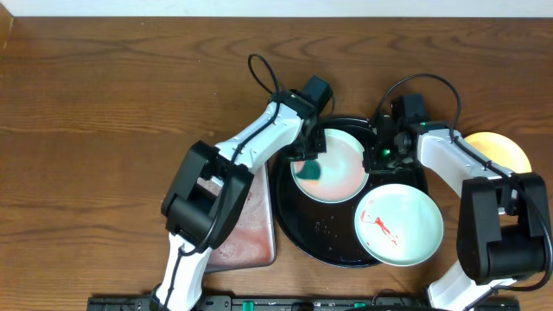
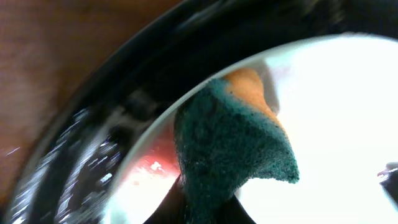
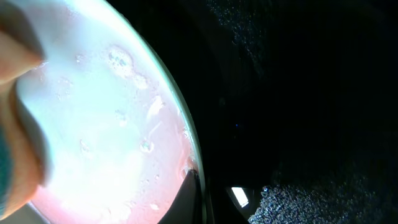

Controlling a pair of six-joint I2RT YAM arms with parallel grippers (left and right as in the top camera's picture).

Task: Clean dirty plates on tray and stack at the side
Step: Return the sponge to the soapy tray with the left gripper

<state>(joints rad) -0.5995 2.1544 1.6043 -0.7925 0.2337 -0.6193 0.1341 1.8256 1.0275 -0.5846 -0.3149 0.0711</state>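
Sponge (image 2: 230, 149) clamped in left hand (image 1: 308, 162), on wet plate (image 1: 344, 168); right hand (image 1: 378, 154) seemingly pinches rim.

In the glossy black tray (image 1: 304, 226), the rear mint plate (image 1: 341, 168) is wet and pinkish, the front-right mint plate (image 1: 406, 229) red-smeared. The yellow plate (image 1: 503, 151) lies outside, to the right.

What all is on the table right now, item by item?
black tray: one, glossy black, centre.
wet plate: one, mint-white with pink film, back of black tray.
smeared plate: one, mint-white with red streaks, tray's front right.
yellow plate: one, pale yellow, table right of tray.
rectangular tray: one, pinkish, left of black tray.
sponge: one, green and orange, on wet plate.
table: one, brown wood.
left tool: one, gripping sponge.
right tool: one, at wet plate's right rim.
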